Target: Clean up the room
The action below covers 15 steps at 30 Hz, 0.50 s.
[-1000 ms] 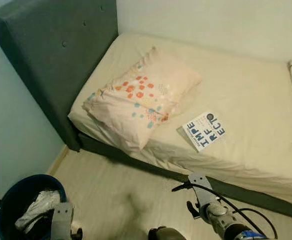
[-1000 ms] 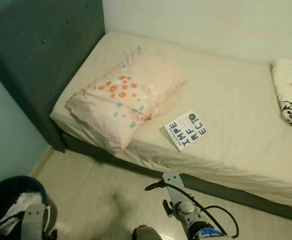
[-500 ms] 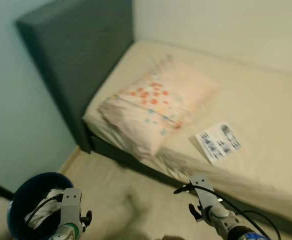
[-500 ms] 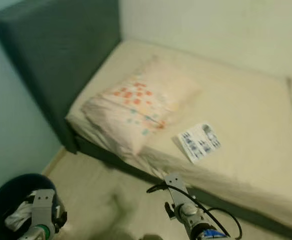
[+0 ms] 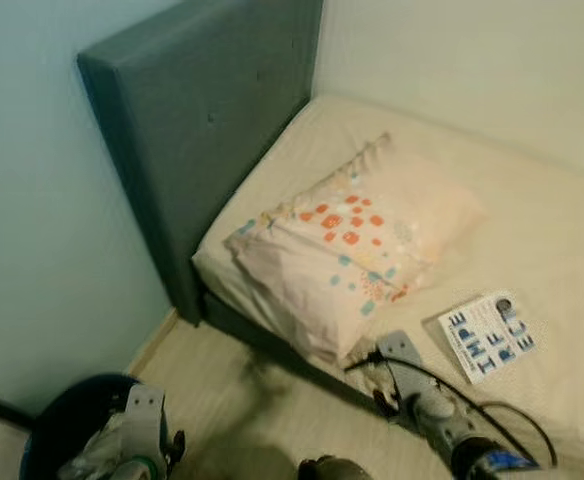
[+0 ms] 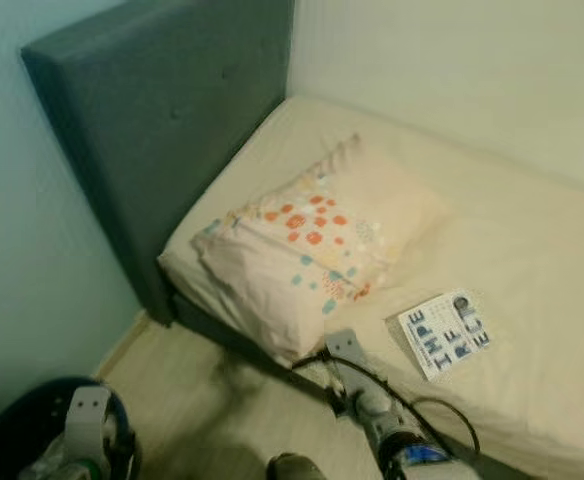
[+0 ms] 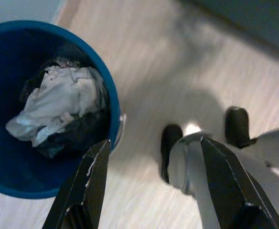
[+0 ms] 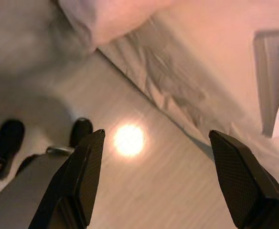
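Book (image 5: 491, 335) lay flat on the bed (image 5: 562, 230), just beside the pillow (image 5: 357, 245) and near the mattress edge. Right gripper (image 8: 156, 179) hung over the floor (image 8: 144, 191) beside the bed, its jaws released and empty, the book lying just beyond 1 finger. Left gripper (image 7: 151, 183) hovered low with jaws spread wide and holding nothing, 1 finger over the rim of the blue bucket (image 7: 114, 119). Crumpled white and dark cloth (image 7: 58, 107) lay inside the bucket. Grey headboard (image 5: 202, 130) stood against the wall.
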Tool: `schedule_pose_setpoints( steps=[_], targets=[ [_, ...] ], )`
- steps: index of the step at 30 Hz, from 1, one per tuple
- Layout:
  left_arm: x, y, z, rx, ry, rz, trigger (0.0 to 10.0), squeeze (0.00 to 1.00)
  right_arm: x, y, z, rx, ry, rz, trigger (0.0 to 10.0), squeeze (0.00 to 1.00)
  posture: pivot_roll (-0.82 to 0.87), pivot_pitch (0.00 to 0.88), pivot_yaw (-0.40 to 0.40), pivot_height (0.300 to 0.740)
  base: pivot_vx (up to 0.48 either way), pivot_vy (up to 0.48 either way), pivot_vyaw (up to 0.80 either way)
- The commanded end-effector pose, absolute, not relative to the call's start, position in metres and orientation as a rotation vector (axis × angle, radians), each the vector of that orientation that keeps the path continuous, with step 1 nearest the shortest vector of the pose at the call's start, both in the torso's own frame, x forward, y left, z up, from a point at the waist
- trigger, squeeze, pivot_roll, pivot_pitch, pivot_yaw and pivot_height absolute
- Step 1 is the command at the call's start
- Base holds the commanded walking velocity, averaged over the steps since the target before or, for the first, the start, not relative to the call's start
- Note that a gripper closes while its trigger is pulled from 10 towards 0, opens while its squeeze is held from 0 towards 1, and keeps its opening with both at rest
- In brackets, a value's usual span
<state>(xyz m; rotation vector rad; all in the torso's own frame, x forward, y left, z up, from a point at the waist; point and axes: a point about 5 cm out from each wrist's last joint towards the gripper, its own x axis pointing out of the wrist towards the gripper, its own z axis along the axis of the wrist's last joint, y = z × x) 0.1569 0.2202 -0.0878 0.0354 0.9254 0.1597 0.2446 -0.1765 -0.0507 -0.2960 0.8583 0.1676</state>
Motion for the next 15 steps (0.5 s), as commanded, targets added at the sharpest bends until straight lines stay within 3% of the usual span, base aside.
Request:
schedule_pose_setpoints(
  steps=[1, 13, 15],
  targets=[
    [0.1591, 0.2184, -0.0873, 0.030, 0.923, 0.150, 10.0, 0.00, 0.2373, -0.1818, -0.0554, -0.292, 0.895, 0.152, 10.0, 0.00, -0.02, 0.025, 0.036, 0.735, 0.341, 0.000, -0.77],
    [0.1518, 0.2189, -0.0903, 0.024, 0.945, 0.156, 10.0, 0.00, 0.2428, -0.1840, -0.0512, -0.280, 0.869, 0.126, 10.0, 0.00, -0.03, 0.025, 0.032, 0.735, 0.343, 0.000, -0.77],
    [0.1517, 0.2185, -0.0904, 0.023, 0.946, 0.155, 10.0, 0.00, 0.2441, -0.1835, -0.0503, -0.278, 0.861, 0.130, 10.0, 0.00, -0.03, 0.024, 0.031, 0.735, 0.341, 0.000, 0.00]
  ],
)
